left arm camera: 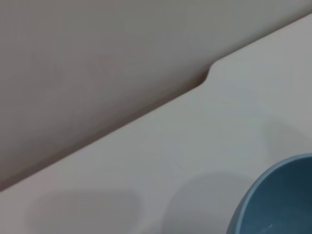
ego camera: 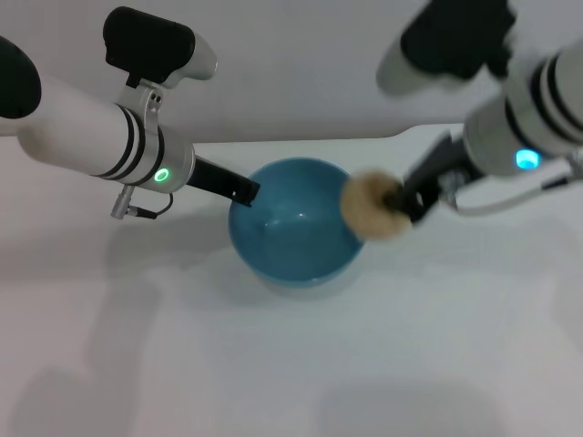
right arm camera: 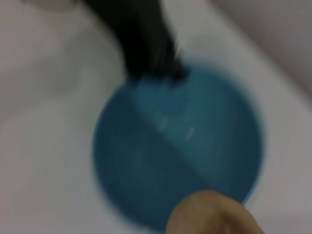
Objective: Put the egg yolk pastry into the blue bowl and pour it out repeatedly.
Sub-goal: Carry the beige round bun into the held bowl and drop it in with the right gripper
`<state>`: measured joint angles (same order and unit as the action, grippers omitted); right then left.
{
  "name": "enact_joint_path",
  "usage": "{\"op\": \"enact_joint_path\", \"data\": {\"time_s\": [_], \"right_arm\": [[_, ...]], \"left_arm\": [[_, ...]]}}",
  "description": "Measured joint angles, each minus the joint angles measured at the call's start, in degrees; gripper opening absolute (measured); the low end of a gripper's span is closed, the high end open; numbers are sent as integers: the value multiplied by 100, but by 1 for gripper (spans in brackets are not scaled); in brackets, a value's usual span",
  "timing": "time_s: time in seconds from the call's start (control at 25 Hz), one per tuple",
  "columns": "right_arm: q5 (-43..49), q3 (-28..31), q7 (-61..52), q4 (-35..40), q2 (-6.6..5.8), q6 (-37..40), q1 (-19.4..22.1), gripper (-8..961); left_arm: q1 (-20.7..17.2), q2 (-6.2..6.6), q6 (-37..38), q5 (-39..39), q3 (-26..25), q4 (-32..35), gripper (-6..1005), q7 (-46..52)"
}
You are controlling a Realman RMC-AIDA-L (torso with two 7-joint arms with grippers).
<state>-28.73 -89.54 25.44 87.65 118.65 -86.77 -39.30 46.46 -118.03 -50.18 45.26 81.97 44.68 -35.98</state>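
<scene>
Stage: the small lumpy pale tan egg yolk pastry (ego camera: 373,207) was held in the air at the rim of the round glossy light-blue bowl (ego camera: 296,228), on the robot's right side of it, not yet inside.
Done: the pastry had been picked up off the white counter (ego camera: 364,364), by my reading.
Left: the drop into the bowl, then the tipping out, and the repeats.
Right pincer (ego camera: 393,202): closed on the pastry, carrying it just above the bowl's edge.
Left pincer (ego camera: 242,190): at the bowl's rim on the opposite side, touching it as far as I could see; whether it gripped the rim I could not tell.
Bowl contents: empty, seen from the right wrist (right arm camera: 178,146).
Count: one pastry, one bowl, two arms.
</scene>
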Motion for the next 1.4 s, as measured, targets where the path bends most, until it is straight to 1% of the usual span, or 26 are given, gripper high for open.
{"op": "enact_joint_path", "data": {"time_s": [0.08, 0.2, 0.32, 0.4, 0.56, 0.72, 0.88, 1.0, 1.2, 1.4], "right_arm": [[42, 99, 5, 205, -1, 223, -26, 16], [64, 153, 74, 234, -6, 514, -61, 12], [68, 123, 151, 22, -7, 702, -98, 10], [6, 93, 182, -225, -4, 849, -192, 8], [-440, 62, 424, -733, 9, 1050, -408, 6], [-718, 13, 725, -963, 13, 1154, -445, 3], [-792, -51, 765, -1103, 15, 1242, -465, 75], [-773, -62, 766, -1062, 18, 1209, -438, 126], [-727, 9, 686, -789, 18, 1040, -359, 208], [-368, 39, 446, -445, 18, 771, -285, 288]], "left_arm": [[9, 0, -73, 0, 3, 0, 3, 6], [14, -4, -120, 1, 63, 1, 3, 66], [14, -8, -123, 0, 193, 21, 3, 175], [18, -11, -124, 0, 294, 51, 3, 223], [89, -30, -120, 26, 516, 103, 4, 307], [105, -43, -137, 48, 656, 284, 4, 396], [74, -38, -139, 49, 730, 422, 4, 453], [66, -30, -139, 51, 732, 435, 4, 453], [65, -20, -138, 16, 736, 437, 3, 453], [56, -13, -136, 11, 740, 437, 3, 453]]}}
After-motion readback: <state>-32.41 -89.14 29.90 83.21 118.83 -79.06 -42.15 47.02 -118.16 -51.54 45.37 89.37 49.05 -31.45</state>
